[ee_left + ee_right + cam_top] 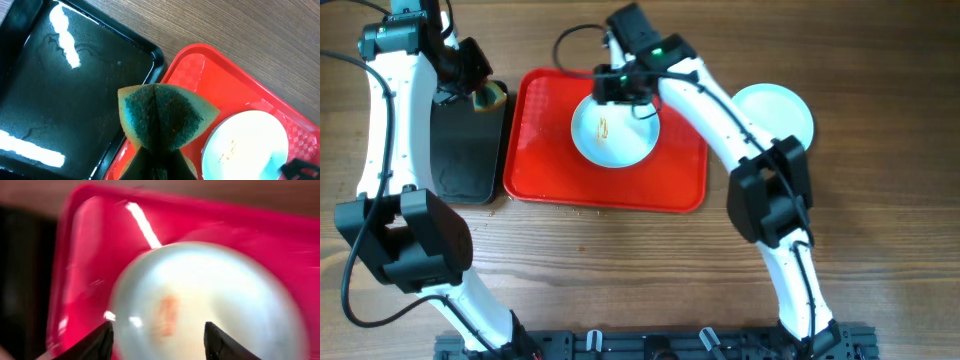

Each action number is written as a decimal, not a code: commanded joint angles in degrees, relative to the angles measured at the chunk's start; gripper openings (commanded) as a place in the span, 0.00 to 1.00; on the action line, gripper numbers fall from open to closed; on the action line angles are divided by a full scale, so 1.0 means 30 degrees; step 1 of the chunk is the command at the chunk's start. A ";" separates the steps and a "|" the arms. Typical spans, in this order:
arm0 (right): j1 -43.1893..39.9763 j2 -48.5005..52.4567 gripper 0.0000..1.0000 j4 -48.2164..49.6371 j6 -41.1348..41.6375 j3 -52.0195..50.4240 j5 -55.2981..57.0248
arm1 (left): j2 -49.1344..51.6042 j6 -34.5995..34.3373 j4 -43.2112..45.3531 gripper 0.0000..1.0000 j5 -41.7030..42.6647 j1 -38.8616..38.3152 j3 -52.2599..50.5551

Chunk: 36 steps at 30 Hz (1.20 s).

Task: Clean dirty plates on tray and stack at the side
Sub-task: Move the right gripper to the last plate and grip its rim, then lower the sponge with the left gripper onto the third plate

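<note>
A white plate (pixel 613 132) with thin orange streaks at its centre lies on the red tray (pixel 535 150). It also shows in the left wrist view (pixel 250 142) and blurred in the right wrist view (pixel 200 305). My right gripper (pixel 623 88) is open above the plate's far rim, its fingers (pixel 157 337) spread over the plate. My left gripper (pixel 480 92) is shut on a green and yellow sponge (pixel 162 117), held over the gap between the black tray and the red tray (pixel 200 75). A clean white plate (pixel 775 112) sits on the table right of the tray.
A smaller black tray (pixel 468 150) lies left of the red tray, wet and glossy in the left wrist view (pixel 65 100). The wooden table (pixel 620 270) stretches in front. Both arm bases stand at the near edge.
</note>
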 commanded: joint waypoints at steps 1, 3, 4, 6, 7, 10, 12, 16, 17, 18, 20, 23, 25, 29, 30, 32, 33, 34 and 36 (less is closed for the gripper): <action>-0.1370 0.0248 0.63 -0.0073 0.1428 -0.1027 0.1705 | 0.0503 0.0095 0.0313 0.04 0.0000 -0.0430 -0.0299; -0.1647 0.0248 0.64 0.0080 0.1960 -0.1923 0.1902 | 0.0721 0.0095 0.0605 0.04 0.0109 -0.0918 -0.0517; -0.1705 0.0255 0.65 0.0124 0.2091 -0.2229 0.1909 | 0.0794 0.0095 0.0743 0.04 0.0109 -0.1129 -0.0627; -0.1727 0.0255 0.62 0.0313 0.2455 -0.3126 0.1945 | 0.1027 0.0095 0.1217 0.04 0.0117 -0.1785 -0.0940; -0.1727 0.0262 0.62 0.0364 0.2805 -0.3439 0.2004 | 0.1122 0.0095 0.1421 0.04 0.0117 -0.2033 -0.1078; -0.1727 0.0277 0.45 0.1188 0.3446 -0.4612 0.1377 | 0.1596 0.0102 0.1938 0.04 0.0109 -0.3009 -0.1435; -0.1705 0.0335 0.29 0.1129 0.3876 -0.4670 0.1173 | 0.1887 0.0102 0.2208 0.04 0.0109 -0.3577 -0.1537; -0.1239 0.0634 0.20 0.0976 0.3861 -0.4707 0.0787 | 0.2375 0.0095 0.3009 0.04 0.0109 -0.4575 -0.1552; -0.0976 0.0780 0.17 0.0962 0.3869 -0.4707 0.0780 | 0.2543 0.0102 0.3264 0.04 0.0109 -0.4903 -0.1552; -0.0765 0.0860 0.15 0.0976 0.3861 -0.4707 0.0707 | 0.2747 0.0102 0.3461 0.04 0.0109 -0.5122 -0.1552; -0.0437 0.1013 0.09 0.1013 0.3869 -0.4707 0.0641 | 0.3111 0.0109 0.3665 0.04 0.0102 -0.5450 -0.1552; -0.0095 0.1115 0.04 0.1115 0.3752 -0.4707 0.0415 | 0.3854 0.0109 0.3876 0.04 0.0102 -0.5901 -0.1559; -0.0095 0.1115 0.04 0.1166 0.3738 -0.4707 0.0372 | 0.4386 0.0109 0.4102 0.04 0.0102 -0.6025 -0.1559; -0.0095 0.1115 0.04 0.1341 0.3555 -0.4707 0.0284 | 0.5268 0.0087 0.5158 0.04 0.0109 -0.6025 -0.1559; -0.0095 0.1115 0.04 0.1362 0.3548 -0.4707 0.0284 | 0.5515 -0.0350 0.5457 0.04 0.0080 -0.6025 -0.1559; -0.0095 0.1115 0.04 0.1421 0.3424 -0.4707 0.0262 | 0.5982 -0.1596 0.5756 0.04 0.0095 -0.6025 -0.1559; -0.0095 0.1115 0.04 0.1515 0.3228 -0.4707 0.0102 | 0.6339 -0.2586 0.5894 0.04 0.0102 -0.6040 -0.1559; -0.0095 0.1115 0.04 0.1566 0.3235 -0.4707 0.0066 | 0.6688 -0.3089 0.5974 0.04 0.0095 -0.6120 -0.1559; -0.0095 0.1115 0.04 0.1566 0.3228 -0.4707 0.0066 | 0.7278 -0.3257 0.5923 0.04 0.0095 -0.6273 -0.1559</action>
